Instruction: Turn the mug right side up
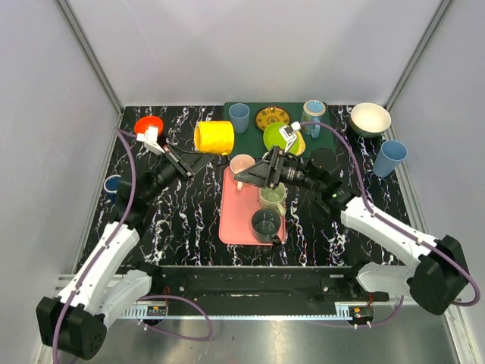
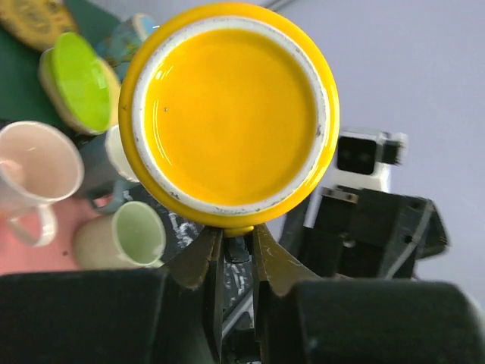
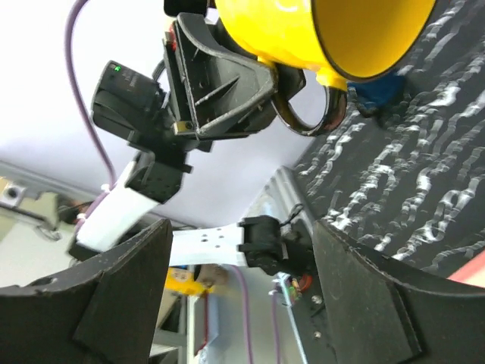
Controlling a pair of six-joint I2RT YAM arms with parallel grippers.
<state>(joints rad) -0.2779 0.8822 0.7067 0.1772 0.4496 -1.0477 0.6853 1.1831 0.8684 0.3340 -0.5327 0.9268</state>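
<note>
One yellow mug (image 1: 214, 137) is the task's thing. It lies on its side near the far edge of the tabletop (image 1: 182, 220), left of centre, with its base toward the left edge and its mouth toward the right. The left gripper (image 2: 236, 246) is clamped on its handle, and the mug looks lifted off the surface. The right gripper (image 3: 241, 235) hangs spread wide and empty over the pink tray (image 1: 236, 221) near the middle. I judge the turn about half done. Next the right gripper should come in and take the mug by its handle, while it is still on its side.
</note>
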